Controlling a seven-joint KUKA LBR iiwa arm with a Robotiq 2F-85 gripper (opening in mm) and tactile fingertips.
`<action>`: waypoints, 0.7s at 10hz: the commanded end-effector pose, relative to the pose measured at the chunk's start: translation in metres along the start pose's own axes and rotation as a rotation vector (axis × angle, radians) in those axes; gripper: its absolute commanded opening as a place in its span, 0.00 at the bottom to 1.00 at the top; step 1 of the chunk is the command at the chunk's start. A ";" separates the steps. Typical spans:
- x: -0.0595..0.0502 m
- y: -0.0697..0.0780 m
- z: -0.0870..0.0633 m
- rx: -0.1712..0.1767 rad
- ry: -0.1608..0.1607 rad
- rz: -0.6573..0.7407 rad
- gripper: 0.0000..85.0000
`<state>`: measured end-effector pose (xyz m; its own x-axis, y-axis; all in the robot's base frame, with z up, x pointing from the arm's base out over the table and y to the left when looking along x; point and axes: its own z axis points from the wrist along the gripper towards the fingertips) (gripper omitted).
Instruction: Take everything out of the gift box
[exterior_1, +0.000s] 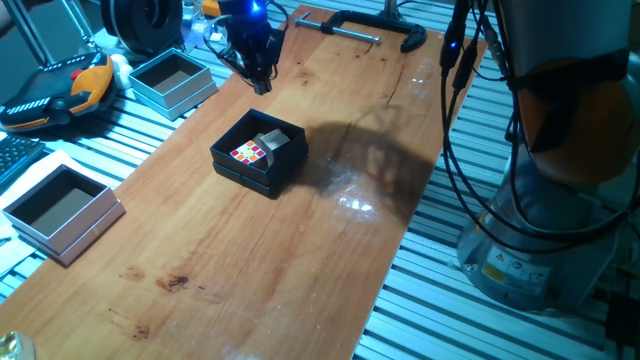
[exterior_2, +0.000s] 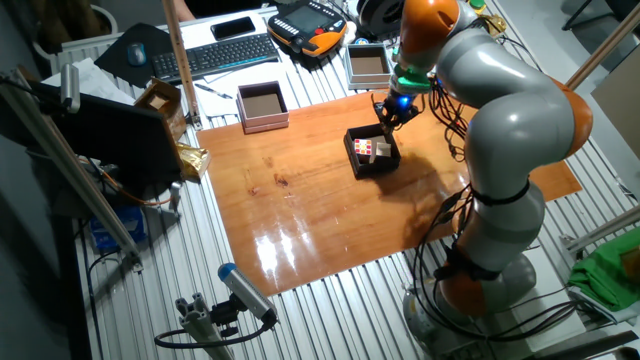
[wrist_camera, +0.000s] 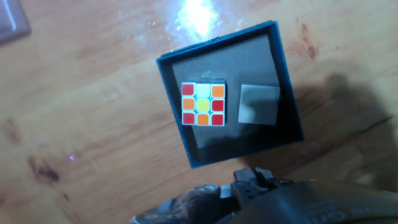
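Observation:
The black gift box (exterior_1: 228, 158) sits on the wooden board, also in the other fixed view (exterior_2: 362, 163) and in the hand view (wrist_camera: 288, 93). Inside lie the multicoloured puzzle cube (exterior_1: 250, 152) (wrist_camera: 203, 104) and, beside it, the plain grey-beige block (exterior_1: 275, 140) (wrist_camera: 259, 104). My gripper (exterior_1: 260, 82) hangs above the board behind the box, apart from it. Its fingers look pressed together and hold nothing. In the hand view only the fingertips (wrist_camera: 250, 178) show at the bottom edge, below the box.
Two pale blue-grey boxes stand on the left, one off the board at the back and one partly on its edge at the front. A black clamp (exterior_1: 365, 28) sits at the board's far end. Cables (exterior_1: 455, 120) and the robot base (exterior_1: 545, 230) stand on the right.

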<state>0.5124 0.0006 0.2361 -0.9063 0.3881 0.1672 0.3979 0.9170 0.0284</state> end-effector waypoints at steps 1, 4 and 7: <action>0.000 0.000 0.000 0.002 -0.013 0.131 0.01; -0.006 0.003 0.005 0.052 -0.047 0.061 0.26; -0.016 0.006 0.027 0.092 -0.086 0.067 0.67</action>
<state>0.5257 0.0026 0.2075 -0.8885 0.4518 0.0803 0.4471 0.8917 -0.0706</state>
